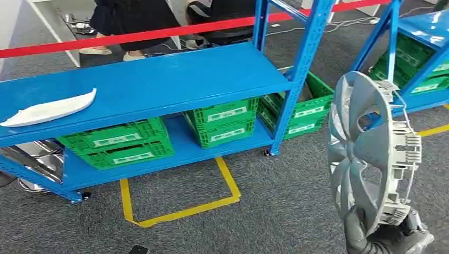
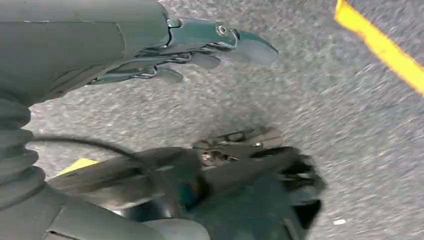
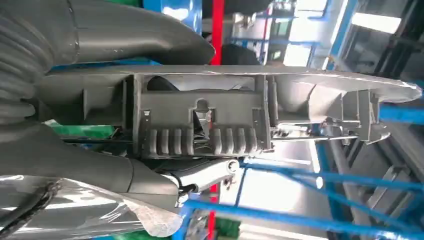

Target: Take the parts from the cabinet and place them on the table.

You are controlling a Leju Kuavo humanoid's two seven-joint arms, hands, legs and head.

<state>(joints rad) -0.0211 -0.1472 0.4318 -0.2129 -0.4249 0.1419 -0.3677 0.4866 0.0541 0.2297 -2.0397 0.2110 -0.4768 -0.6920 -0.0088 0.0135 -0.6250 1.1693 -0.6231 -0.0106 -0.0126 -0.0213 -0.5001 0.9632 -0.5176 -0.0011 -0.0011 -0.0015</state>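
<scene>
Right hand (image 1: 389, 238) raised, fingers (image 3: 150, 42) clamped on something; left hand (image 2: 150, 55) hangs, fingers apart.

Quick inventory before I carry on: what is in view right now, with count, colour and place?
wheel cover: one, silver-grey, upright in the right hand, seen edge-on in the right wrist view
white part: one, lying on the near rack's upper shelf
racks: two, blue, one ahead, one far right
crates: several, green, on the lower shelves
floor tape: yellow outline on grey carpet
barrier tape: red, behind the rack
people: two, dark clothes, behind the tape
right hand: grips the cover's lower rim
left hand: fingers apart, above carpet
</scene>
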